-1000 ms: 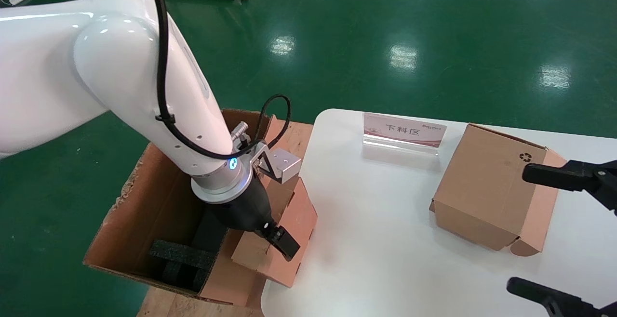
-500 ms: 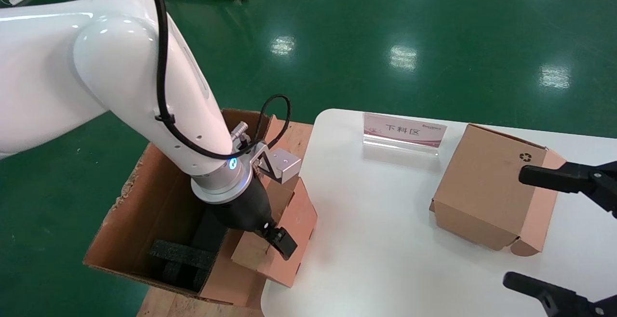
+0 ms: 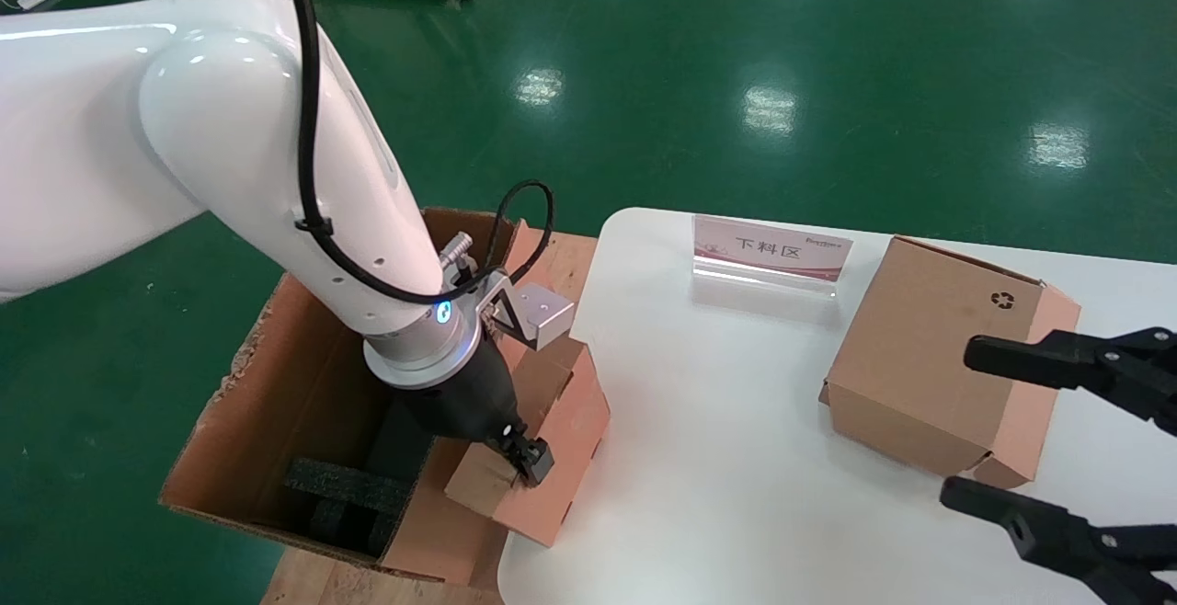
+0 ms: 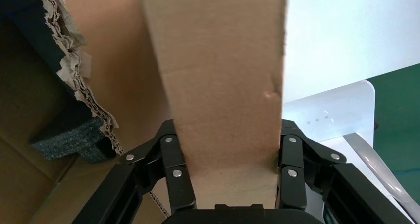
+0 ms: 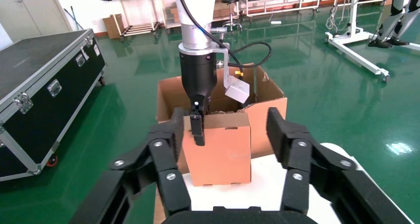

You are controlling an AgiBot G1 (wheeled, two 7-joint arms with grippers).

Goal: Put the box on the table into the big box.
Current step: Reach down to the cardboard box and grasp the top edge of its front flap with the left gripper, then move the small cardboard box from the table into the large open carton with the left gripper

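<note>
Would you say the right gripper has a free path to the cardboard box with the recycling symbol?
Probably yes: the right gripper is open, its fingers flanking the near corner of the recycling-symbol box, with nothing between them on the table.

Small plain brown cardboard box [image 3: 542, 458]: top partly hidden by left gripper; black right gripper [image 3: 1030, 430] cut off at frame edge.

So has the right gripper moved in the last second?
Yes. The right gripper has begun to close around the recycling-symbol box, which has not shifted on the table.
</note>
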